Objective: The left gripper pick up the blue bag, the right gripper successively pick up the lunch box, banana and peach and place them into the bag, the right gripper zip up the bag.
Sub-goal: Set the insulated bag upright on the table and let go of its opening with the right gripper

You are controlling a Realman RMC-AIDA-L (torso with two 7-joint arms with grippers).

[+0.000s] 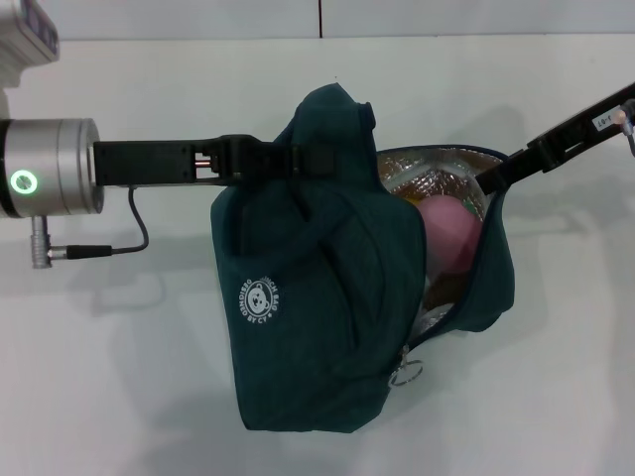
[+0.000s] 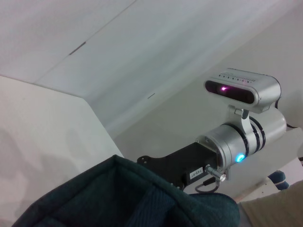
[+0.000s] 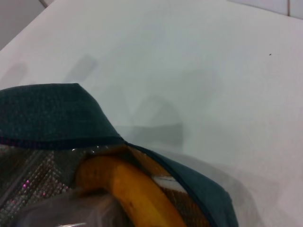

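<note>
One white bench [image 1: 119, 397] fills the scene, and above it the blue bag [image 1: 317, 288] hangs as the biggest object: dark teal fabric, bulging, with a round white bear logo [image 1: 260, 300] on its side and a metal ring zipper pull [image 1: 405, 375] dangling at the low end of the open zipper. Its mouth gapes toward the robot's right, showing silver foil lining [image 1: 437, 169]. The left end effector [image 1: 288, 159] reaches in from the left and is clamped on the bag's top fabric, holding it up. The right end effector [image 1: 493, 178] sits at the far rim of the opening; whether its fingers are apart or together cannot be told. Inside, the banana [image 3: 137, 194] lies curved against the lining, and the pink peach [image 1: 448, 233] rests near the mouth.
</note>
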